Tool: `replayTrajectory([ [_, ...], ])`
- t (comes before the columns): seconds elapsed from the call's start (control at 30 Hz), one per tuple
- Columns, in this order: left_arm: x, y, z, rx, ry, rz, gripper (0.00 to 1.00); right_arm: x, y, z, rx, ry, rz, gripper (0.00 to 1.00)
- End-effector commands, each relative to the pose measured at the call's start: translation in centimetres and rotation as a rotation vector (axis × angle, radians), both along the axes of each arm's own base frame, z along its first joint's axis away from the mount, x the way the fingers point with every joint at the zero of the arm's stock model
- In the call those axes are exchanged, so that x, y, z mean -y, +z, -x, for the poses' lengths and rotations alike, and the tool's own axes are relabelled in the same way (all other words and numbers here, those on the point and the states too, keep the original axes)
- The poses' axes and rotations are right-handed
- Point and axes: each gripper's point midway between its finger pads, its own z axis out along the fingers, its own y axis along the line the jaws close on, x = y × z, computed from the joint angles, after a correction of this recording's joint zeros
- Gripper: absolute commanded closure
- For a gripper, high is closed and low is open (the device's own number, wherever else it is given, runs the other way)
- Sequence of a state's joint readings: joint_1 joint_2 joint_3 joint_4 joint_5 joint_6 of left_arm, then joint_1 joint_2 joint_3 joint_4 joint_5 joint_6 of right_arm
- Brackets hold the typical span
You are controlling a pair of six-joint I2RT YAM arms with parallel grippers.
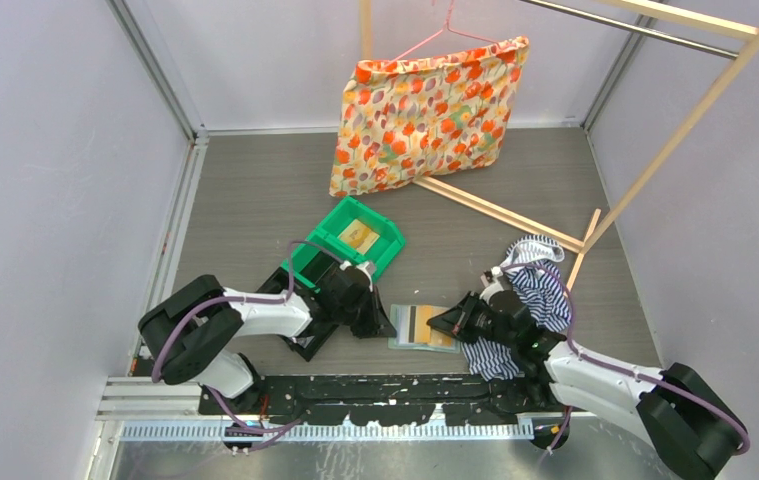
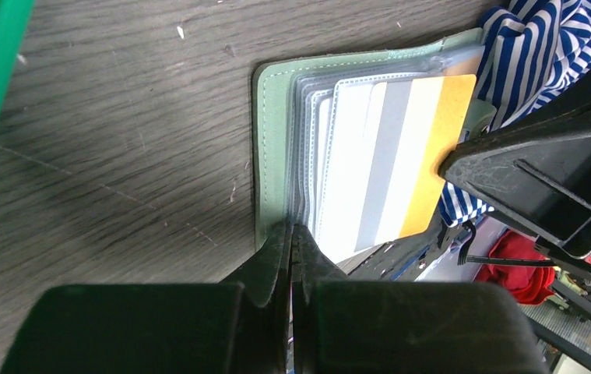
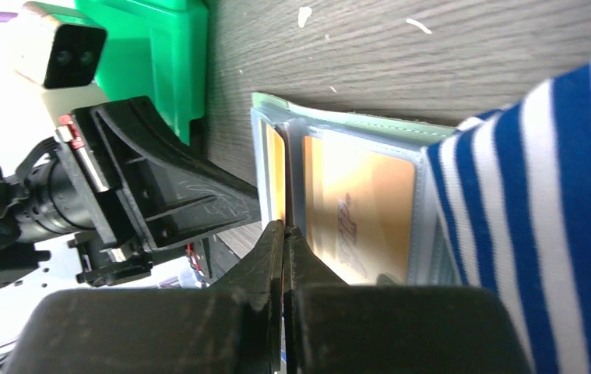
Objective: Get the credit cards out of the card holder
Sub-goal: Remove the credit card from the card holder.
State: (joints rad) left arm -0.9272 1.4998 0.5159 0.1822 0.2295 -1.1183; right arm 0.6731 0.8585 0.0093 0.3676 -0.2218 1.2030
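Fingers pinched tight, the left gripper (image 1: 385, 322) and the right gripper (image 1: 443, 325) faced each other across the card holder (image 1: 417, 330), which lay open and flat on the grey table (image 1: 255, 190) between them, seen from above. A green bin (image 1: 330, 228) just behind the left gripper held a loose tan card (image 1: 359, 235); a striped cloth (image 1: 535, 285) lay beside the right arm.

From the left wrist, that gripper's closed tips sat at the holder's near green edge; whether they nipped it could not be told. Opposite, the right gripper's tips clamped the gold end of a white, grey and gold credit card (image 2: 385, 156) lying on the clear sleeves.

From the right wrist, its fingers (image 3: 265, 257) met on a thin edge standing between two sleeves, a sleeved tan card (image 3: 362, 206) just beside them.
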Motion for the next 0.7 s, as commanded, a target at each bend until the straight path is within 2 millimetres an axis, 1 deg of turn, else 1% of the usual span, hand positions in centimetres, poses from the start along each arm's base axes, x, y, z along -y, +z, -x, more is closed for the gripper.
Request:
replayTrajectory([
  [0.0,-1.8,-0.9,0.3,0.010,0.010,-0.091,1.00,1.5,-2.9,1.2,-0.048,-0.002,0.094,0.99],
  [0.23,-2.7,-1.0,0.3,0.017,0.031,-0.118,0.99,1.9,-3.6,1.5,-0.073,-0.007,0.118,0.99],
  [0.4,-3.2,-1.0,0.4,0.019,0.043,-0.124,1.00,2.1,-3.4,1.6,-0.073,-0.009,0.121,0.99],
  [0.53,-3.3,-0.8,0.3,0.026,0.044,-0.126,0.99,2.5,-3.1,1.8,-0.068,-0.017,0.132,0.99],
  [0.67,-3.2,-0.5,0.2,0.036,0.037,-0.126,0.99,3.2,-3.6,2.5,-0.086,-0.020,0.159,0.99],
])
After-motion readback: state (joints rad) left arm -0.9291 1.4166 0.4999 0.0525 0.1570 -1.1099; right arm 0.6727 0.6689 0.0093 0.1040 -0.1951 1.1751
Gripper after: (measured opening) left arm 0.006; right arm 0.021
